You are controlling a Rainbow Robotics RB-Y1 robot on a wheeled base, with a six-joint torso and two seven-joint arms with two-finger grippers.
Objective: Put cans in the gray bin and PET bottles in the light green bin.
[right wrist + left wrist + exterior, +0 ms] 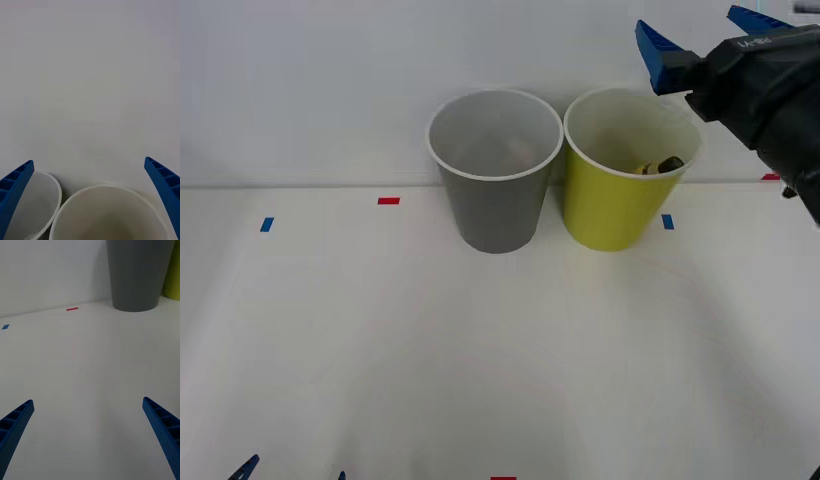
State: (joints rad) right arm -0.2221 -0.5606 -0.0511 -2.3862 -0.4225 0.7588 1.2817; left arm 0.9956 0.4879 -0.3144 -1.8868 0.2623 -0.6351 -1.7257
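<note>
Bright, even light, soft faint shadows, no glare, sharp focus.

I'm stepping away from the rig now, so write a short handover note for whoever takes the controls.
Right gripper: jaws open, empty, raised above the light green bin.
Left gripper: jaws open, empty, low over the table on the near side.
Gray bin and light green bin stand side by side at the back.
Done: the bottle lies inside the light green bin.
Left: something pale sits in the gray bin; I can't identify it. Nothing else waits on the table.
</note>
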